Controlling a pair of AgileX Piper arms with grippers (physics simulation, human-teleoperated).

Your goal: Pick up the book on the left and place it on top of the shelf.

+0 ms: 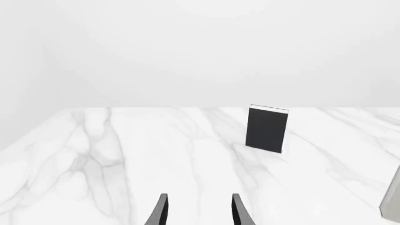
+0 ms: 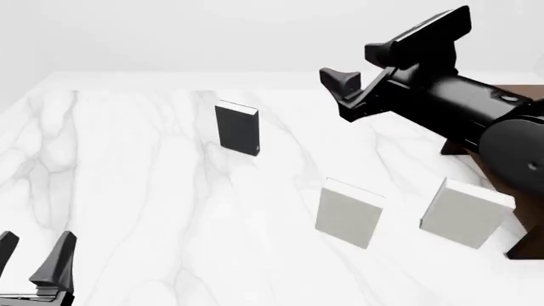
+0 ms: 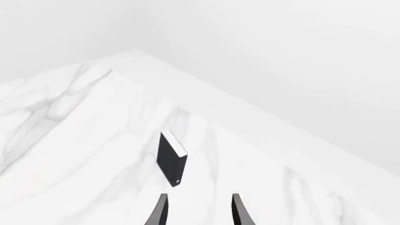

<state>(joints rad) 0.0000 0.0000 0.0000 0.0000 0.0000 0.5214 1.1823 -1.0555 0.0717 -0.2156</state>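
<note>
The book [image 2: 236,127] is a thin dark hardcover with a white page edge, standing upright on the marble table left of centre. It also shows in the left wrist view [image 1: 267,129] and the right wrist view [image 3: 170,161]. My right gripper [image 2: 337,92] hangs open, high above the table, to the right of the book and pointing toward it, with nothing between its fingers [image 3: 161,211]. Low at the near left corner, my left gripper [image 2: 32,252] is open and empty, well short of the book. The dark brown shelf [image 2: 523,91] sits at the far right, mostly hidden behind the right arm.
Two light grey books [image 2: 348,212] [image 2: 465,211] stand upright on the near right of the table, in front of the shelf. One grey book's edge [image 1: 392,197] shows in the left wrist view. The white marble table [image 2: 127,178] ends at a back edge behind the dark book.
</note>
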